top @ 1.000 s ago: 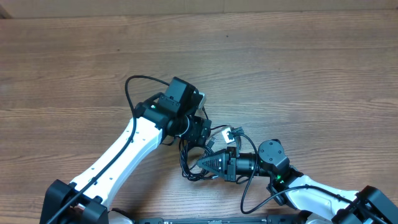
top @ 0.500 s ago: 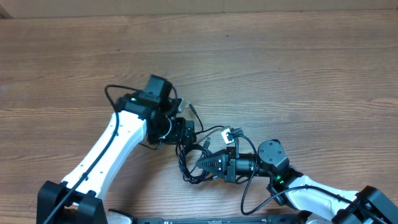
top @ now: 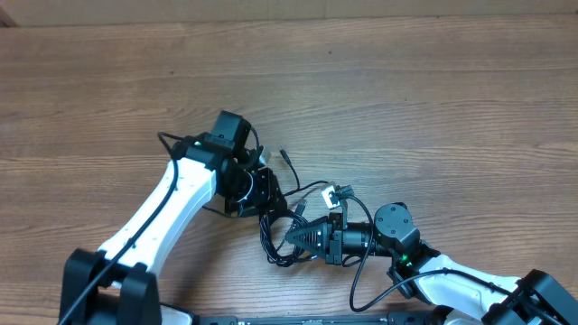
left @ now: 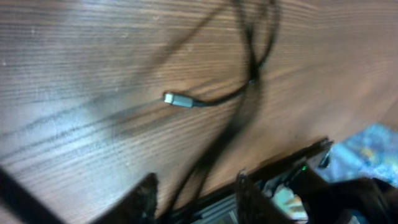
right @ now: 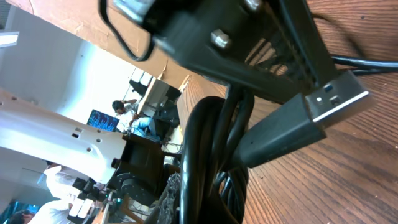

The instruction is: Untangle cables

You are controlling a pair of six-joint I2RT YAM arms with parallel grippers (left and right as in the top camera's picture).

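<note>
The cables (top: 271,242) hang as a black tangle above the wooden table between my two arms. My right gripper (top: 292,239) is shut beside a thick bundle of them; in the right wrist view the bundle (right: 211,155) fills the middle, with a black USB plug (right: 311,118) beside it. My left gripper (top: 266,200) sits at the tangle's upper left. Seen from the left wrist, its fingers (left: 146,198) stand apart with a dark strand (left: 199,168) running between them, not pinched. A silvery-tipped plug (left: 177,99) hangs above the wood ahead of them.
A white-ended camera sits just above the right gripper. A small plug end (top: 283,156) hangs free right of the left wrist. The robot's own thicker wires loop near each arm. Bare wooden table (top: 406,90) stretches to the back and sides.
My left arm has shifted and turned, and its jaws have narrowed. A small plug end now shows beside it. The right arm has not moved.
</note>
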